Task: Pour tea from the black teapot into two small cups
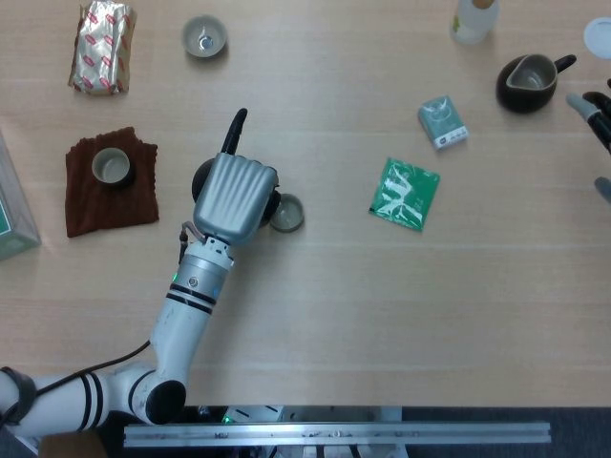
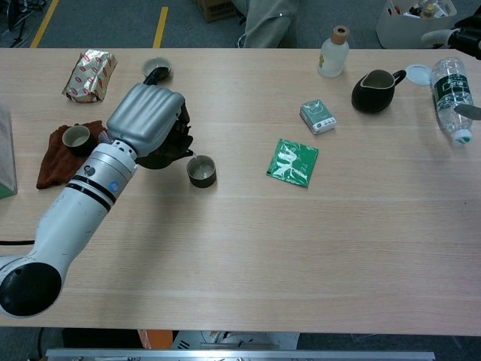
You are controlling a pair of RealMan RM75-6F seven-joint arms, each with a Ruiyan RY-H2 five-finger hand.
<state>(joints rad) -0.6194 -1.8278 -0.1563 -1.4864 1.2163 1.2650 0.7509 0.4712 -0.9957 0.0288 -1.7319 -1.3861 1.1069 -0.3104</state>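
Head view: the left hand (image 1: 231, 196) sits left of centre, its fingers wrapped around the black teapot (image 1: 206, 175), whose handle (image 1: 234, 131) sticks up toward the top of the frame. The teapot is tipped toward a small cup (image 1: 285, 213) just right of the hand; its spout touches or hangs at the cup's rim, I cannot tell which. A second cup (image 1: 111, 166) stands on a brown cloth (image 1: 110, 203) at mid left, and a third (image 1: 204, 36) sits near the top left beside a foil packet (image 1: 102, 46). At the right edge only the fingertips of the right hand (image 1: 598, 113) show, apart and holding nothing, near a dark pitcher (image 1: 528, 81). In the chest view a green sachet (image 2: 292, 162) lies at centre.
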